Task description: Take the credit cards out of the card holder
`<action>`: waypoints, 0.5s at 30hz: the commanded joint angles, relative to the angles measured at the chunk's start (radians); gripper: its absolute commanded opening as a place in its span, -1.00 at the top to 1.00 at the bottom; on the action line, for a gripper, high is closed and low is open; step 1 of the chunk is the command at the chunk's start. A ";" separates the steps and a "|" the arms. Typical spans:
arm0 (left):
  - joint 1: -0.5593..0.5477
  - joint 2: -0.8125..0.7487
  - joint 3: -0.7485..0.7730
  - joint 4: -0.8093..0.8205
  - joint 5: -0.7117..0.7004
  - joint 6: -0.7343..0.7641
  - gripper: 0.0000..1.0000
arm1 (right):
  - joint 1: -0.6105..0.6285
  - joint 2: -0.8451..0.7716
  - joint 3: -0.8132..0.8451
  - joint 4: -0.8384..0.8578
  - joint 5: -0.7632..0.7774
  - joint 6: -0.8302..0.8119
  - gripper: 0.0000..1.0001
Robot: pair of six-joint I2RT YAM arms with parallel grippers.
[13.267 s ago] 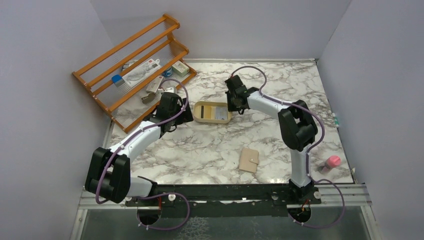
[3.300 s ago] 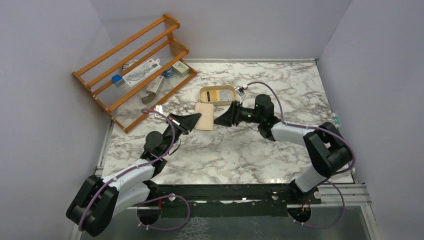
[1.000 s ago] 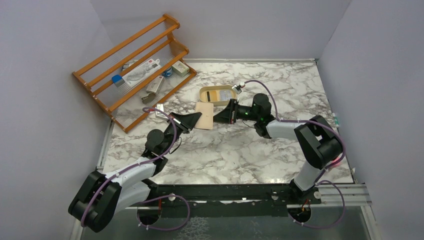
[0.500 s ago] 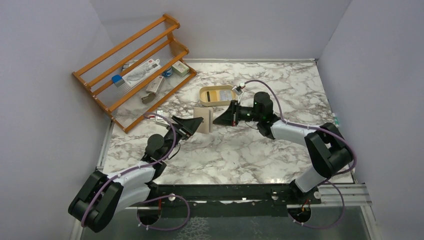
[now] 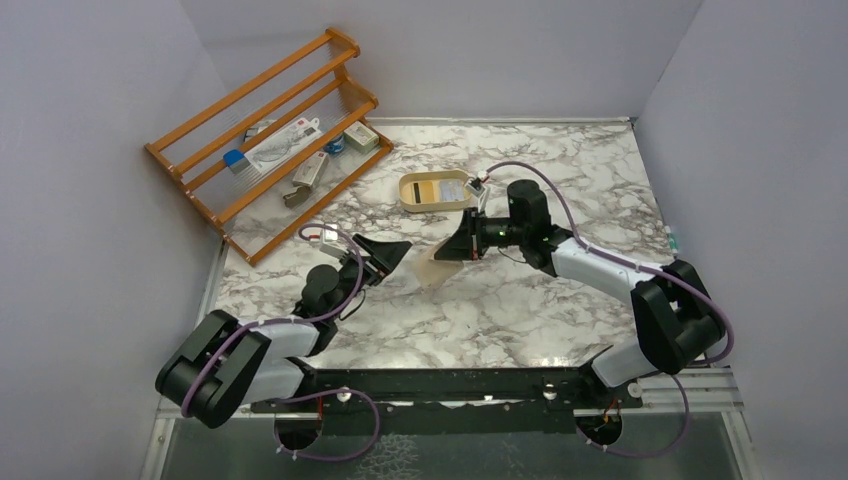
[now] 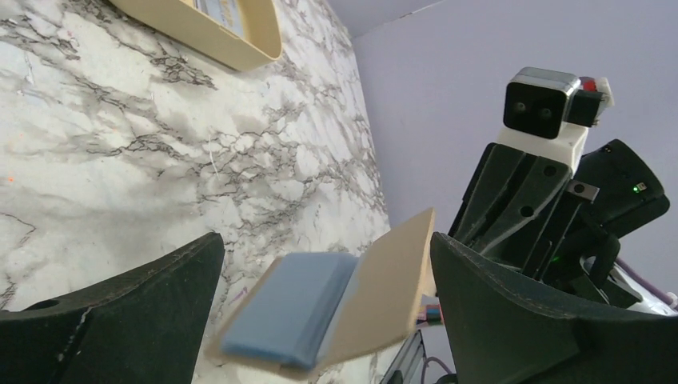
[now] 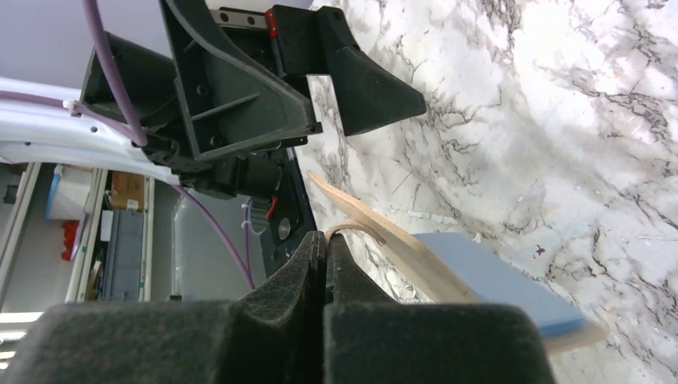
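Note:
The tan card holder (image 5: 436,268) hangs open and tilted well above the marble, between the two grippers. My right gripper (image 5: 450,252) is shut on its thin snap tab (image 7: 356,230), with the fingertips (image 7: 313,254) pressed together. A light blue credit card (image 6: 292,308) lies on the holder's lower flap, blurred; it also shows in the right wrist view (image 7: 489,280). My left gripper (image 5: 392,257) stands wide open to the holder's left. In the left wrist view the holder (image 6: 392,280) sits between the spread fingers (image 6: 128,308) without touching them.
A cream-yellow oval tray (image 5: 412,203) with flat cards in it stands behind the grippers; its wall also shows in the left wrist view (image 6: 192,32). A wooden rack (image 5: 265,130) with small items fills the back left. Walls close in on three sides.
The left gripper opened and let go of the card holder. The right gripper shut on the tab and pulled the holder nearer, so it swung open.

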 commanded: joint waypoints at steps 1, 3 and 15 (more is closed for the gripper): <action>-0.001 0.054 -0.006 0.096 0.037 -0.007 -0.98 | 0.004 -0.021 -0.009 -0.054 -0.058 -0.039 0.99; 0.000 0.056 -0.016 0.096 0.032 -0.004 -0.98 | 0.005 -0.016 -0.017 -0.056 -0.068 -0.041 0.99; 0.000 -0.153 -0.019 -0.135 -0.041 0.110 -0.98 | -0.042 -0.109 -0.107 -0.287 -0.049 -0.173 0.99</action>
